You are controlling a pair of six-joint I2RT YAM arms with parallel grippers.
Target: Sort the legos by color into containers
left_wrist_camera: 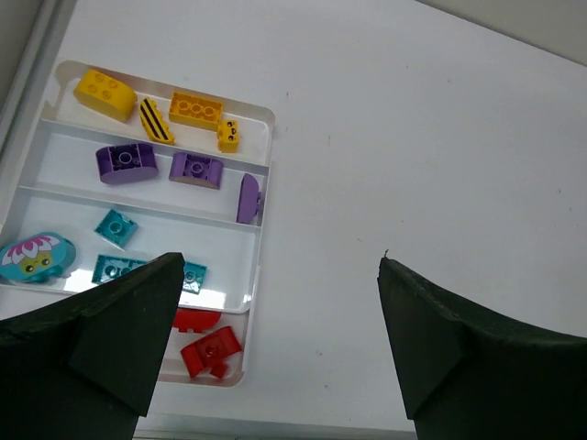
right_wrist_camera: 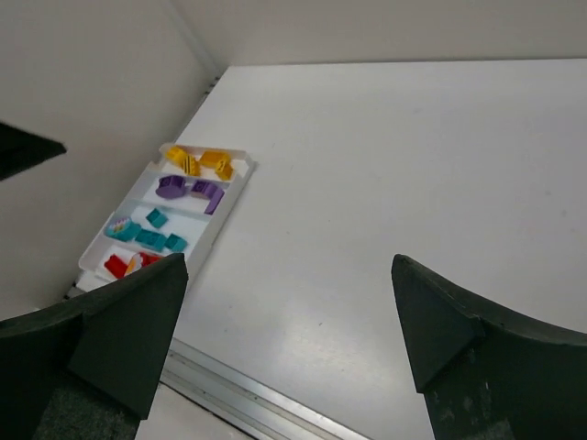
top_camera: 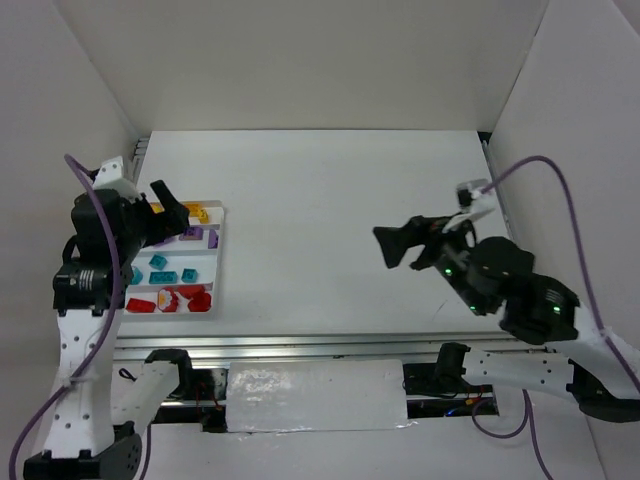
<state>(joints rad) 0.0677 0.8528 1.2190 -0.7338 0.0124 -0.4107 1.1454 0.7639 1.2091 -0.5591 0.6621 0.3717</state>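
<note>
Top view: the flat white rectangular plastic tray [top_camera: 219, 250] sits along the worktop's [top_camera: 330, 200] left edge with the tiny coloured plastic lego bricks [top_camera: 160, 263] inside its rows, left tool [top_camera: 165, 212] above it, right tool [top_camera: 395, 245] over the right half. Left wrist: left tool spread wide and empty; yellow bricks [left_wrist_camera: 193, 108], purple bricks [left_wrist_camera: 194, 169], teal bricks [left_wrist_camera: 116, 226] and red bricks [left_wrist_camera: 211, 348] each get a row. Right wrist: right tool spread wide too, nothing loose that I can see, so I'd guess sorting's done and next just calls for a stray check.
</note>
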